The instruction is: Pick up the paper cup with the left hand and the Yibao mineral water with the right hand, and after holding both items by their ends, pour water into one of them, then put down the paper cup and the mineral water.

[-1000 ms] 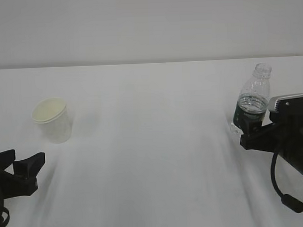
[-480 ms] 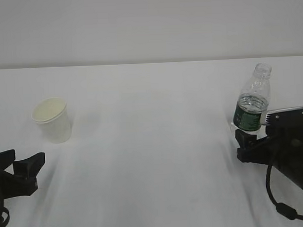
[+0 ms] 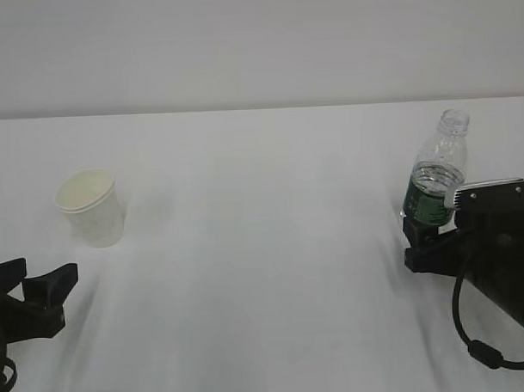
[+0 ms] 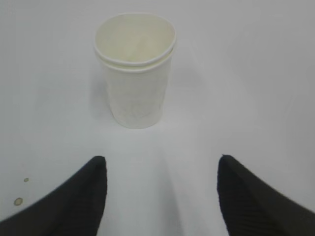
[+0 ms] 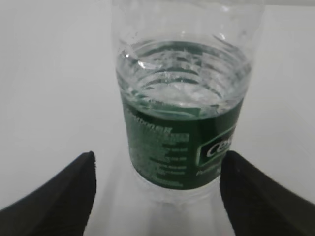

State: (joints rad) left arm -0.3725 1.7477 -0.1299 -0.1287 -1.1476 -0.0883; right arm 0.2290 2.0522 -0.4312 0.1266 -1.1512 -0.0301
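Exterior view is showing the paper cup [image 3: 90, 207] standing upright on the white table [image 3: 264, 247], well ahead of the left hand [image 3: 43, 290], whose jaws are standing open and empty. Right wrist view is showing the Yibao mineral water [image 5: 183, 105] standing upright, just ahead of the right hand [image 5: 157, 196], whose open jaws are not touching it.

A white table [image 3: 264, 247] fills most of the exterior view, its far edge meeting a plain pale grey wall [image 3: 257, 41]. The light is soft and even, with faint shadows. In the left wrist view, two small specks [image 4: 21, 191], perhaps stains, mark the tabletop.
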